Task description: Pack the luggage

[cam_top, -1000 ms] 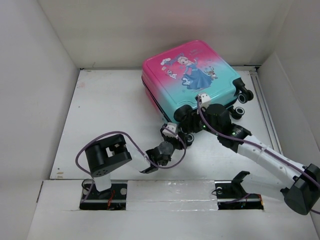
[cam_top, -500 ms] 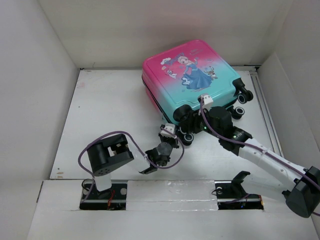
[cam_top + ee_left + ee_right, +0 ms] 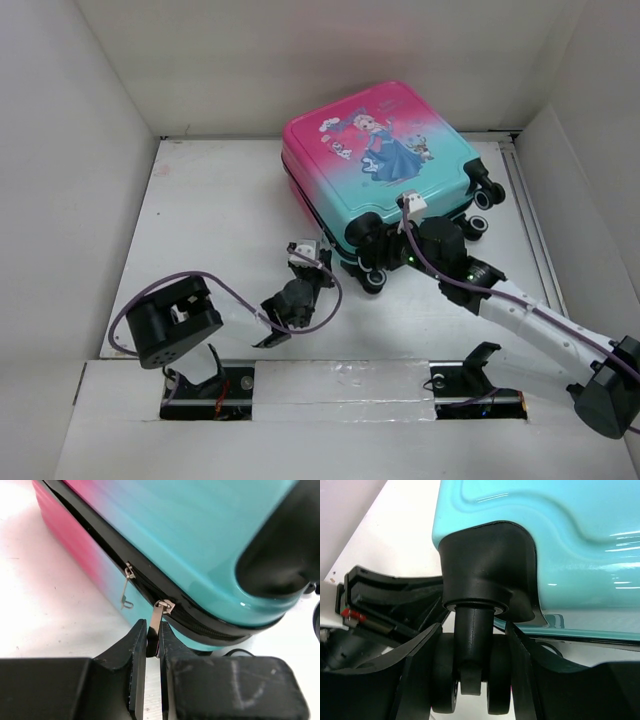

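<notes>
Two holds on the luggage [image 3: 385,160], lying flat on the surface [image 3: 220,220] right ahead of both. Left end effector [image 3: 152,630]: almost shut, pinching a zipper pull [image 3: 158,620] between its fingertips, second pull [image 3: 127,587] dangling just beyond. Right end effector [image 3: 472,630]: closed against a wheel [image 3: 470,685] between its fingers, black corner cap [image 3: 490,565] just beyond.

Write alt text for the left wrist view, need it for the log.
Left gripper shut on a silver zipper pull that hangs from the black zipper track of a pink-to-teal hard-shell suitcase. A second zipper pull hangs free further left along the track. The suitcase lies on a white table, and its black corner cap fills the upper right.
</notes>
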Controlling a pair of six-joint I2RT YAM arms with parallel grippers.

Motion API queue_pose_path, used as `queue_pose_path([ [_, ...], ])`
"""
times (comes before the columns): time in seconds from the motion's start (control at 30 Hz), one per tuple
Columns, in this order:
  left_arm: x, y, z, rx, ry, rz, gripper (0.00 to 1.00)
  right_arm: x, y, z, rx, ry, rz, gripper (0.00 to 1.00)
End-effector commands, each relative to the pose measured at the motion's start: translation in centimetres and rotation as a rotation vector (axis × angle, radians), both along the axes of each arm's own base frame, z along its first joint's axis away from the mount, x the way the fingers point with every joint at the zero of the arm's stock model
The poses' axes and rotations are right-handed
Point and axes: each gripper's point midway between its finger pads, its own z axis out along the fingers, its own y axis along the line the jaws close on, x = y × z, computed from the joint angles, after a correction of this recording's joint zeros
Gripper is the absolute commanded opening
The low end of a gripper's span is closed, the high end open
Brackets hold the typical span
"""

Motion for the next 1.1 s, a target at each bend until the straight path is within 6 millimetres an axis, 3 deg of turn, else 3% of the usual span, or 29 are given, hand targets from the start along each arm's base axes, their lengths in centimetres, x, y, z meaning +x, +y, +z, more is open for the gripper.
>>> queue_pose_path([
  [0.0,3.1,6.9,3.4,-0.146,-0.054,0.283,0.0,-3.2,0.2,-2.2,-0.031,0.093,0.104,0.0],
  [0.07,4.7,9.6,2.5,-0.149,-0.014,0.352,0.0,-3.5,0.6,-1.9,-0.022,0.087,0.122,0.0],
  [0.13,6.2,11.8,3.1,-0.186,-0.011,0.386,0.0,-3.9,1.1,-2.3,-0.027,0.099,0.143,0.0],
  [0.17,6.5,12.4,2.4,-0.196,0.016,0.396,0.0,-4.1,1.3,-2.6,-0.033,0.106,0.156,0.0],
  [0.27,7.7,14.2,3.0,-0.225,0.013,0.422,0.0,-4.0,1.7,-2.3,-0.03,0.096,0.157,0.0],
  [0.5,8.0,14.8,2.2,-0.222,0.047,0.422,0.0,-4.2,2.0,-1.9,-0.025,0.089,0.166,0.0],
  [0.73,5.6,13.7,-3.2,-0.215,0.151,0.323,0.0,-3.9,2.0,-1.7,-0.022,0.08,0.158,0.0],
  [0.87,5.9,14.0,-3.6,-0.21,0.148,0.341,0.0,-3.7,2.2,-1.8,-0.021,0.078,0.158,0.0],
  [0.97,6.8,13.0,-2.4,-0.211,0.115,0.31,0.0,-3.7,2.2,-1.8,-0.021,0.078,0.158,0.0],
  [1.07,8.1,15.2,-3.3,-0.171,0.144,0.443,0.0,-3.6,2.0,-1.8,-0.024,0.075,0.146,0.0],
])
